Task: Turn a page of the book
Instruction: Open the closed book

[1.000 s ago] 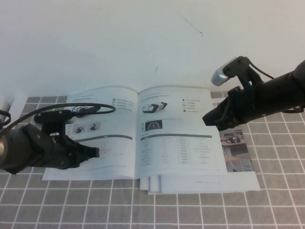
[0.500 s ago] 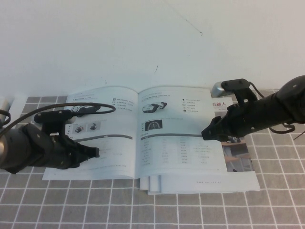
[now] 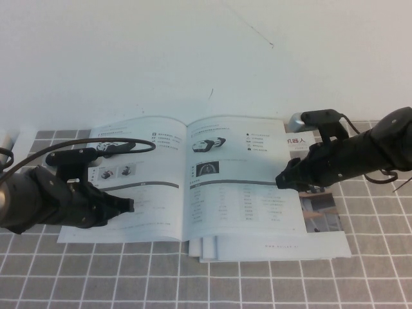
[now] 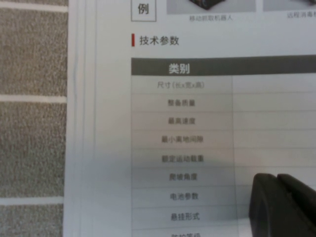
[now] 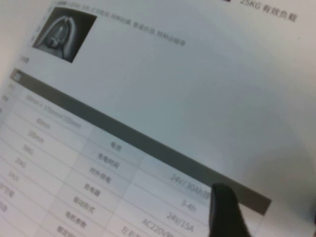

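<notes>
The right gripper (image 3: 284,179) sits low over the outer edge of the page (image 3: 244,187) — the right-hand leaf of the open book (image 3: 183,180) — with its tip level with the dark table bar; whether it touches the paper cannot be determined. In the right wrist view one dark fingertip (image 5: 224,210) is visible above the table rows and a sliver of the other at the right edge, so the right fingers are spread apart. The right arm extends in from the right side of the table, sloping down toward the book, wrist camera uppermost. The left gripper (image 3: 129,206) rests on the left-hand leaf below its dark bar; in the left wrist view its two fingers (image 4: 284,207) lie pressed together, closed with nothing between them, directly over the printed table. The left arm reaches in low from the left edge, nearly horizontal, with a black cable (image 3: 122,147) looping above it. The book lies open and flat on the grey gridded mat (image 3: 257,283), partly covering a magazine (image 3: 318,203) that shows beyond its right edge — loose white sheets (image 3: 270,248) protrude below the book's near edge.
</notes>
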Controlling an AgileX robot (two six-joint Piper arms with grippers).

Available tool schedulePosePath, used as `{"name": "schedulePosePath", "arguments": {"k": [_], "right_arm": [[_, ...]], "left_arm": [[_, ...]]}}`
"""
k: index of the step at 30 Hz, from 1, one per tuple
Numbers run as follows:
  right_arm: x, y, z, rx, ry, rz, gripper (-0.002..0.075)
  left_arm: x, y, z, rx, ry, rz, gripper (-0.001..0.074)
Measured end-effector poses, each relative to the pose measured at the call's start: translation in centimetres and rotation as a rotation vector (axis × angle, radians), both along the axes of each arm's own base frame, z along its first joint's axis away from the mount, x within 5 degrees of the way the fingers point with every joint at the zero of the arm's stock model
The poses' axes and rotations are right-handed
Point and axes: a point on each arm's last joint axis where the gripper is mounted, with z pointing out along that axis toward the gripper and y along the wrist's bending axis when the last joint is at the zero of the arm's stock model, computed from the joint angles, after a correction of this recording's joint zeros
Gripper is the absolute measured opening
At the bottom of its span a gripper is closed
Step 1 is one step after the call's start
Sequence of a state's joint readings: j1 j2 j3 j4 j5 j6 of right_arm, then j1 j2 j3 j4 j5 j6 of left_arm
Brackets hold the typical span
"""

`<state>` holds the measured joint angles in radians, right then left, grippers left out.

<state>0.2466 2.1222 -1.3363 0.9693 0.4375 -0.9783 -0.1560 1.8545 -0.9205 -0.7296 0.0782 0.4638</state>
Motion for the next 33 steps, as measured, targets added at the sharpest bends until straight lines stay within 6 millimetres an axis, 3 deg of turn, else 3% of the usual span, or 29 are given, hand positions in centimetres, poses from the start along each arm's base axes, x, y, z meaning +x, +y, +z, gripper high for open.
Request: {"name": "schedulePosePath", "arguments": {"k": [22, 26, 33], "right_arm": [[0.5, 1.2, -0.2, 0.289, 0.101, -0.114, 0.0367], [0.3, 1.6, 0.8, 0.343, 0.098, -0.095, 0.0367], [0.0, 2.1, 4.7, 0.417, 0.029, -0.038, 0.0367]], "left_arm": [[0.0, 0.0, 0.0, -0.003, 0.003, -0.001, -0.0004], [0.0, 0.0, 0.0, -0.004, 0.003, 0.001, -0.0004], [0.0, -0.1, 0.0, -0.008, 0.008, -0.003, -0.0004]]}}
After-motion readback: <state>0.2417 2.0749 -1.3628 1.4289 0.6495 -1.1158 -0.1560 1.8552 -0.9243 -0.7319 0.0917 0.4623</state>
